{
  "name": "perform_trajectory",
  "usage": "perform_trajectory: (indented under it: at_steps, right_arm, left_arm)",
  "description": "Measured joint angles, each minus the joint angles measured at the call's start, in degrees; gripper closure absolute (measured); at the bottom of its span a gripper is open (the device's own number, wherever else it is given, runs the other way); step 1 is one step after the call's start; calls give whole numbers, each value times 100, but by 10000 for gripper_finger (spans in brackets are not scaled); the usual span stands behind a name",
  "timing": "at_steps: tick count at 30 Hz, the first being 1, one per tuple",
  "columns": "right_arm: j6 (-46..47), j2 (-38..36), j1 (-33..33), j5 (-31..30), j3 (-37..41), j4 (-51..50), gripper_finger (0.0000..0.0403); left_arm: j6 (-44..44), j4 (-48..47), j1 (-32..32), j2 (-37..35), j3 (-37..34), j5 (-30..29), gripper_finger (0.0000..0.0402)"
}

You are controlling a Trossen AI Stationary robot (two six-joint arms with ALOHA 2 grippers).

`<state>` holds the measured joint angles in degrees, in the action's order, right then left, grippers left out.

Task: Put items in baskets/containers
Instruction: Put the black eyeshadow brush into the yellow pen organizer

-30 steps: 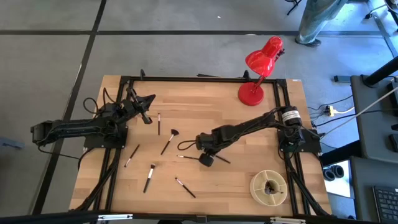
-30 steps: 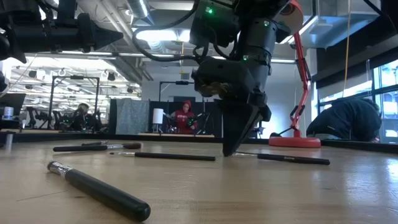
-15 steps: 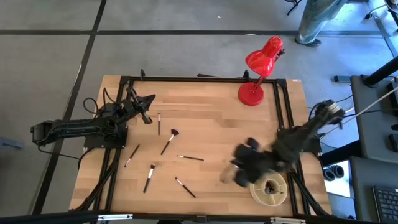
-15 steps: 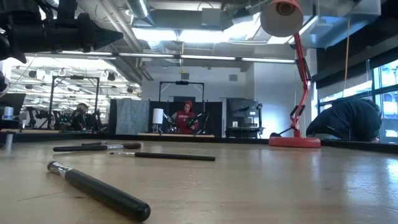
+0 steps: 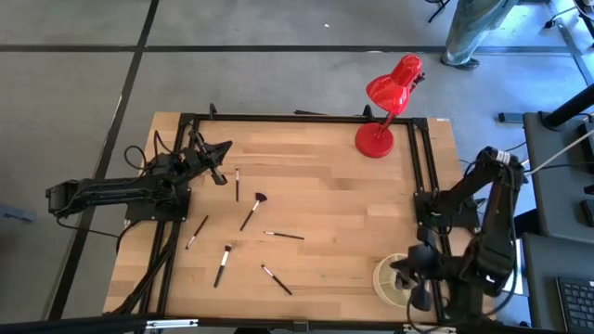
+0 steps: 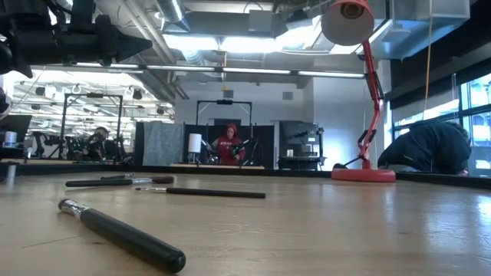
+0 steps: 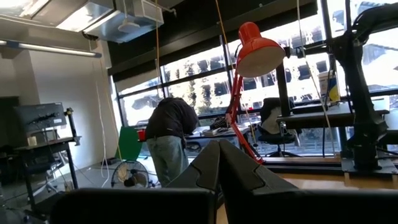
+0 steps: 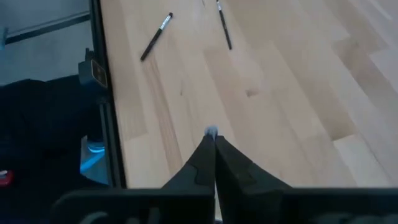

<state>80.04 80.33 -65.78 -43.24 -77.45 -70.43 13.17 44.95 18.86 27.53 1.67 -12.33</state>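
Right end effector (image 5: 419, 295) is raised over the near right corner of the worktop (image 5: 306, 176), hanging right at the near edge of the cream divided dish (image 5: 388, 275). From its wrist cam the two fingers (image 8: 233, 168) are pressed together with a small pale brush tip (image 8: 211, 131) pinched between them, so it's clamped on a makeup brush.

Left end effector (image 5: 220, 174) is parked over the far left of the worktop, fingers (image 7: 239, 171) together, nothing in them.

Six brushes are lying loose on the wood left of centre: a short one (image 5: 237, 184) just beside the left end effector, a fan-headed one (image 5: 251, 209), a thin one (image 5: 284, 236) lying crosswise near the middle, one (image 5: 196, 231) out by the left rail, and two (image 5: 223, 264) (image 5: 277, 278) nearer the front. All of them are well apart from the dish.

Red desk lamp (image 5: 388, 104) stands at the far right edge. A person in a dark jacket (image 6: 430, 147) is bent over behind the worktop.
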Motion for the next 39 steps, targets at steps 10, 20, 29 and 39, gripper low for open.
perform_trajectory:
  at_steps: [10,20,29,39]
  right_arm:
    - [76,317,-131,-139,2,137,336]
    - [-102,241,998,-271,2,114,261]
    - [-3163,1092,3241,482,2,2345,260]
    - [-6143,2624,4807,2383,-19,6328,264]
  left_arm:
    - [-48,-9,-1,0,0,1,398]
    - [146,-88,-1,15,-2,-125,398]
    - [280,-103,2,66,-2,-342,398]
    - [417,-229,1,66,-2,-462,398]
